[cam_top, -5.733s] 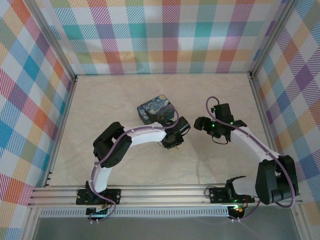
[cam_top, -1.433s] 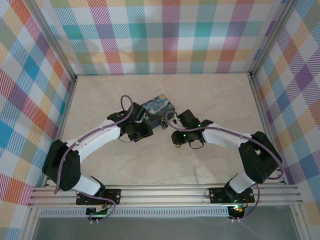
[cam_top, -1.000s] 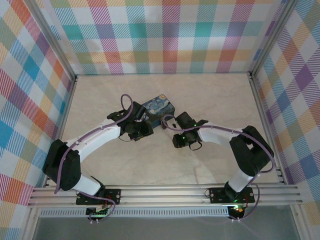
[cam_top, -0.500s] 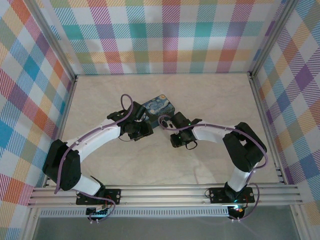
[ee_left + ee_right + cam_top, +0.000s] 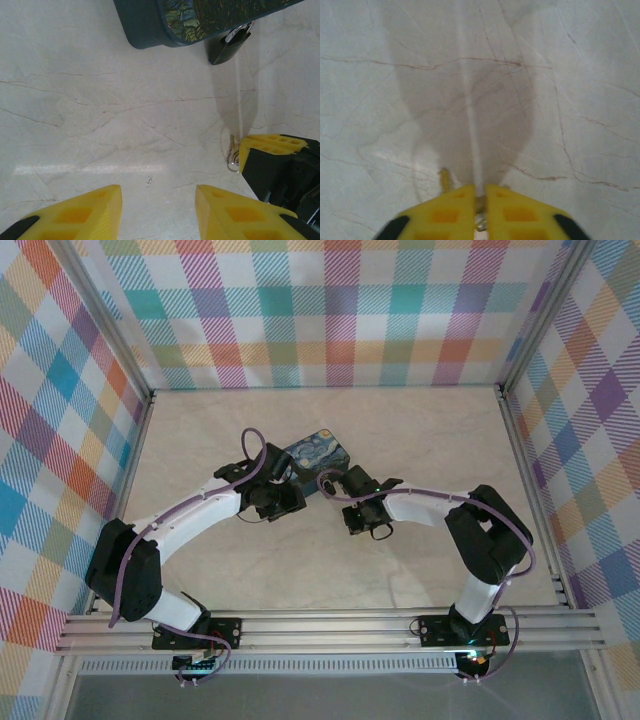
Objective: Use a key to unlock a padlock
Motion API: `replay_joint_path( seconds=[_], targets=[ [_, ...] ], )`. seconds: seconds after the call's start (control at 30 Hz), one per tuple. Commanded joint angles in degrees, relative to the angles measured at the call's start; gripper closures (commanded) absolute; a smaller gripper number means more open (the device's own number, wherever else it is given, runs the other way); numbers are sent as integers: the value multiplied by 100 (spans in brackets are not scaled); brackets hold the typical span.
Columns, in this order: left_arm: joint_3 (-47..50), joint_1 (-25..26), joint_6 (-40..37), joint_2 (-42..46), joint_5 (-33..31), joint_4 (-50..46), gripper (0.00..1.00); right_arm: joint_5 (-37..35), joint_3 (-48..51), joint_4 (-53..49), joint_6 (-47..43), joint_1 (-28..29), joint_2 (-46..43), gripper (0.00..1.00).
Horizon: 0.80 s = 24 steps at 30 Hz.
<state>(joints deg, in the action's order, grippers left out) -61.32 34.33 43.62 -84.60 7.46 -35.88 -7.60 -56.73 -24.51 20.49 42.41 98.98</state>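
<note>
Pinching the key point(image 5: 231, 147), lengthwise toward the padlock point(image 5: 227, 46) by the tin point(image 5: 150, 25), in the nearly shut right tool point(image 5: 480, 192); holding left tool point(image 5: 157, 200) half-open, empty.

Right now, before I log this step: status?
Left gripper open, empty. Right gripper almost shut over key, grip unclear. Padlock at the tin's edge, bare table between it and key.
</note>
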Motion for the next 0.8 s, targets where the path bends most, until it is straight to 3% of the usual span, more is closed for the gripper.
replay_joint_path(
  seconds=[0.0, 0.2, 0.4, 0.53, 0.77],
  targets=[
    [50, -31, -76, 171, -43, -90, 57, 153, -153, -315, 131, 13, -365, 76],
    [-20, -31, -132, 146, -26, -112, 57, 73, -471, -840, 660, 13, -777, 62],
    [-3, -31, -154, 82, 68, -21, 57, -254, -406, -1544, 2728, 13, -687, 62],
    [2, -31, -178, 4, 165, 60, 57, -131, -222, -1428, 4055, 13, -491, 62],
    [32, -40, -286, 37, 234, 23, 57, 11, -188, -1007, 5251, 13, -157, 62]
  ],
)
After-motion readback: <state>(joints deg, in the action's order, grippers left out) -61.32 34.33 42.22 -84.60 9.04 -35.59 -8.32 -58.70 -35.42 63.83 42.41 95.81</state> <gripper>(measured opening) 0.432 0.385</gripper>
